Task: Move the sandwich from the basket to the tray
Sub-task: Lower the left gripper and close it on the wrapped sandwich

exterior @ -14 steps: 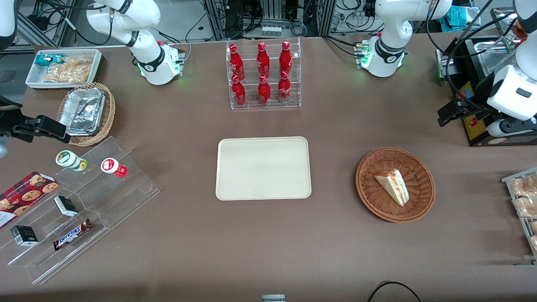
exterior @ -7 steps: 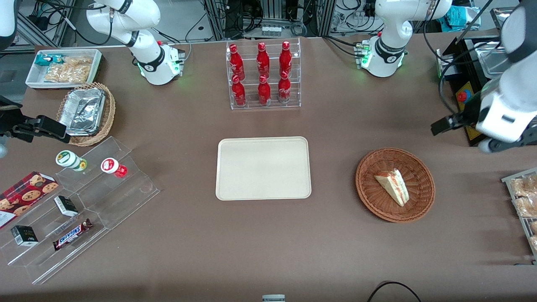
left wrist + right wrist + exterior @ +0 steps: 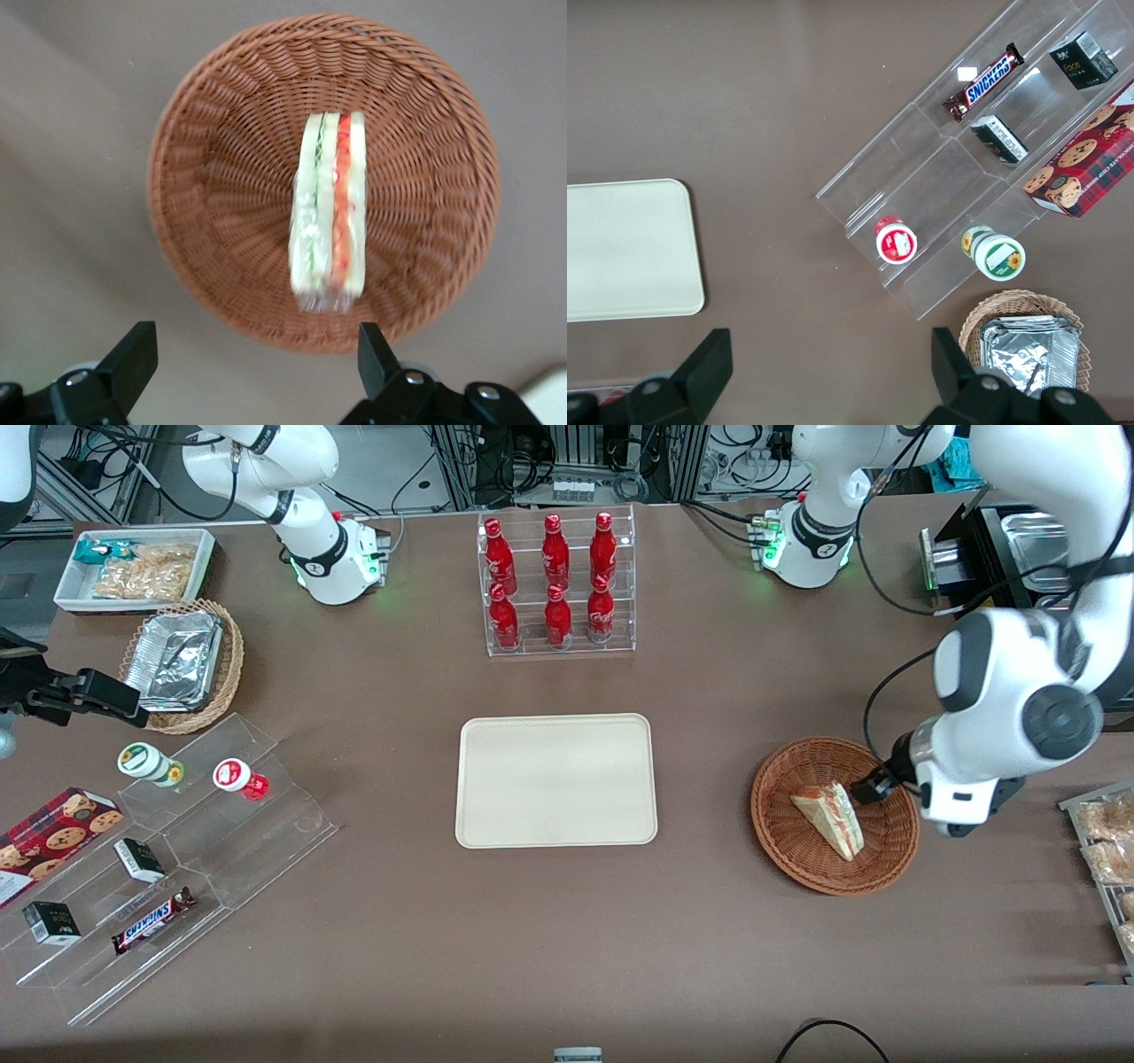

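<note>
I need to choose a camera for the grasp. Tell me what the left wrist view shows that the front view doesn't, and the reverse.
Only the left wrist view clearly shows the gripper's fingers open, and the sandwich edge-on, filling layers visible. Only the front view shows the tray, bare, toward the parked arm's end from the basket, plus the bottle rack. Both show the sandwich lying in the basket, ungrasped.

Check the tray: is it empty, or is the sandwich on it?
Empty. The tray shows only bare surface; the sandwich lies in the basket, with the open end effector above it.
</note>
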`<state>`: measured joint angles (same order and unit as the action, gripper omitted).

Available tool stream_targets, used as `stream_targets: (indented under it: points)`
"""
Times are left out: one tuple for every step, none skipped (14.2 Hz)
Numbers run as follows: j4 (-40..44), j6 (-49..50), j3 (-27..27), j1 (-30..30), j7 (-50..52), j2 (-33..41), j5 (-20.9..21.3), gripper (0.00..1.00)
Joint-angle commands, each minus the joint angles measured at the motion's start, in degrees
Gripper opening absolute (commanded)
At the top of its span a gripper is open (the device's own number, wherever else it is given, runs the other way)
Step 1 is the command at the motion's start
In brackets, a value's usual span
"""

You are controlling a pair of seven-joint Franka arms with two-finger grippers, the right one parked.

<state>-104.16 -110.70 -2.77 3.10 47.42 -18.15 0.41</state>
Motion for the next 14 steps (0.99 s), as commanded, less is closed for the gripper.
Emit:
stream_targets:
  points:
    - [0.18, -5.73, -0.39, 0.06, 5.84, -4.86, 0.73, 1.00]
    - [-0.43, -7.93, -0.39, -0.02, 6.11, -5.83, 0.65, 1.00]
    - [-1.65, -10.04, -0.39, 0.06, 6.20, -6.28, 0.64, 1.00]
    - [-2.62, -11.97, -0.39, 0.06, 6.20, -6.72, 0.64, 1.00]
    - [-4.02, -14.17, -0.39, 0.06, 6.20, -7.16, 0.64, 1.00]
    - [-5.08, -16.19, -0.39, 0.06, 6.20, -7.42, 0.64, 1.00]
    - [-6.31, -17.95, -0.39, 0.15, 6.28, -7.60, 0.64, 1.00]
    - [-6.76, -18.93, -0.48, 0.15, 6.20, -7.86, 0.64, 1.00]
    - [-6.85, -19.37, -0.39, 0.15, 6.20, -8.21, 0.64, 0.97]
    - [-6.76, -19.38, -0.48, 0.15, 6.20, -8.30, 0.56, 0.82]
    - [-6.76, -19.38, -0.48, 0.15, 6.11, -8.30, 0.56, 0.59]
    - [-6.68, -19.29, -0.48, 0.24, 6.11, -8.22, 0.56, 0.46]
    - [-6.33, -19.11, -0.48, 0.24, 5.94, -8.22, 0.56, 0.34]
    - [-5.71, -18.68, -0.57, 0.33, 5.93, -7.78, 0.56, 0.27]
